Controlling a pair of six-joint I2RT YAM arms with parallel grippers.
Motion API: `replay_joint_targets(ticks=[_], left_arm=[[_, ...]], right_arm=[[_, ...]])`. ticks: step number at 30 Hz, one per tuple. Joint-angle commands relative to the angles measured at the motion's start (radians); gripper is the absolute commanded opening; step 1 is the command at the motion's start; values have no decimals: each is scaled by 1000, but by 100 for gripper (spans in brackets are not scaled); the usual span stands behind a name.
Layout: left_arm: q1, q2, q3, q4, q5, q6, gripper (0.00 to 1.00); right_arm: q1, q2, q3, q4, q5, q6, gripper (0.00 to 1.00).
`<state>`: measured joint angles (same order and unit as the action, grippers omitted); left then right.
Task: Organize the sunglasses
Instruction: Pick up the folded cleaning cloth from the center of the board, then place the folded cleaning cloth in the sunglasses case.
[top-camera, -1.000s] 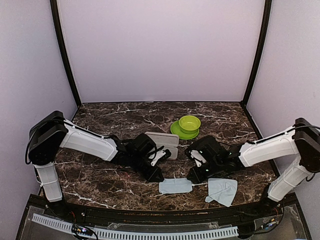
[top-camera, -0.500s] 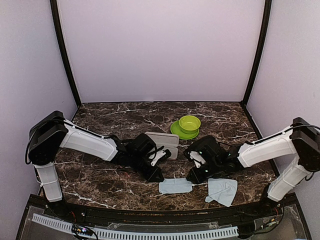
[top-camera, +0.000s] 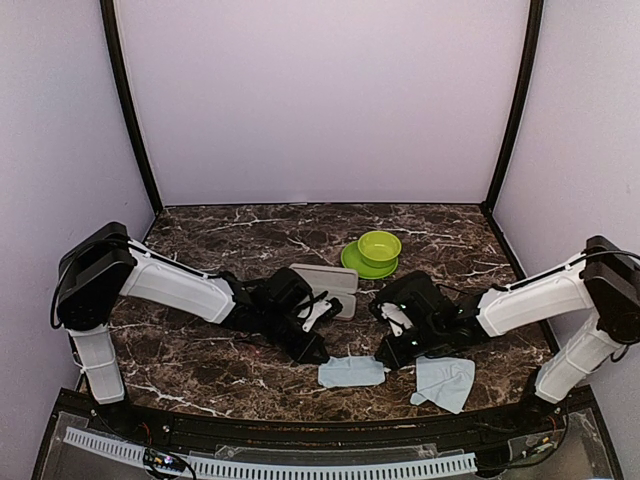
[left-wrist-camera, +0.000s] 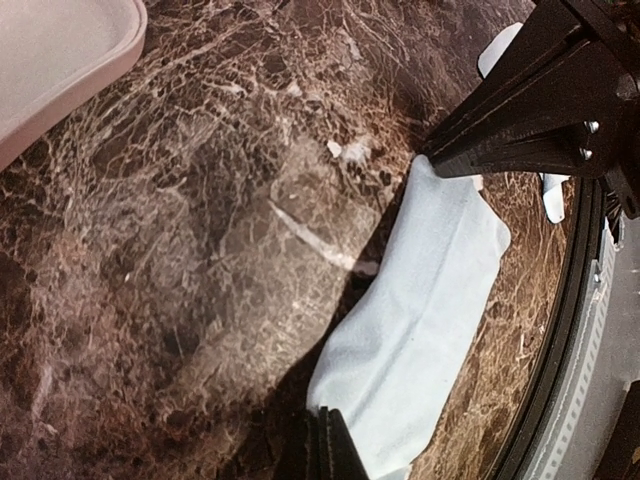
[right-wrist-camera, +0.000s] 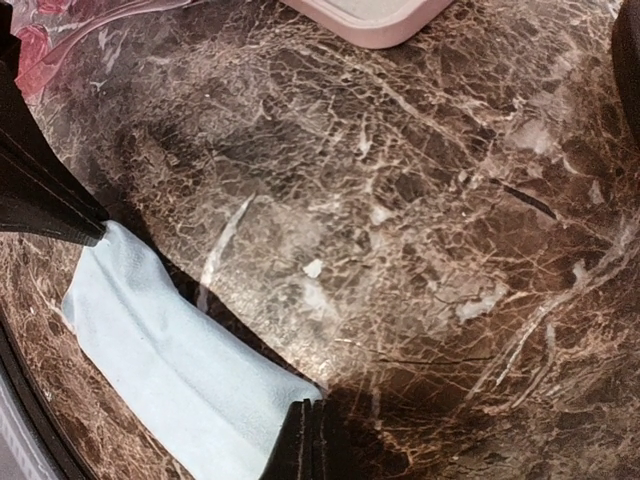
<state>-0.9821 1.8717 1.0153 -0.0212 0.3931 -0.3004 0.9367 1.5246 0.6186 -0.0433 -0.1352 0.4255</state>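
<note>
No sunglasses show clearly in the top view, where the arms cover the table's middle. A red-pink translucent piece (right-wrist-camera: 35, 40) at the top left of the right wrist view may be the red-pink pair. A black piece at the right edge of that view may be the black pair. A folded light blue cloth (top-camera: 350, 372) lies between my grippers. My left gripper (top-camera: 318, 355) is shut at the cloth's left corner (left-wrist-camera: 420, 300). My right gripper (top-camera: 385, 358) is shut at the cloth's right corner (right-wrist-camera: 160, 340). Each wrist view shows the other gripper's tip touching the far end of the cloth.
An open pink case (top-camera: 325, 277) lies just behind the grippers. A green bowl (top-camera: 380, 245) sits on a green plate (top-camera: 358, 266) further back. A second light blue cloth (top-camera: 445, 382) lies crumpled at the front right. The table's front edge is close.
My right gripper has shifted slightly towards the cloth's right end. The left arm and the cloth have barely moved.
</note>
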Motion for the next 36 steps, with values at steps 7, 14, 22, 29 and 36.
replay_joint_targets(ticks=[7, 14, 22, 29, 36], left_arm=[[2, -43, 12, -28, -16, 27, 0], [46, -68, 36, -65, -52, 80, 0], [86, -65, 91, -114, -67, 139, 0], [146, -67, 157, -174, -91, 195, 0], [211, -57, 216, -218, -92, 232, 0]], right_arm=[[-4, -79, 4, 26, 47, 32, 0], [-9, -79, 56, 34, 103, 24, 0], [-36, -18, 152, 31, 137, 19, 0], [-63, 61, 252, 31, 146, 15, 0], [-74, 148, 325, 43, 153, 16, 0]])
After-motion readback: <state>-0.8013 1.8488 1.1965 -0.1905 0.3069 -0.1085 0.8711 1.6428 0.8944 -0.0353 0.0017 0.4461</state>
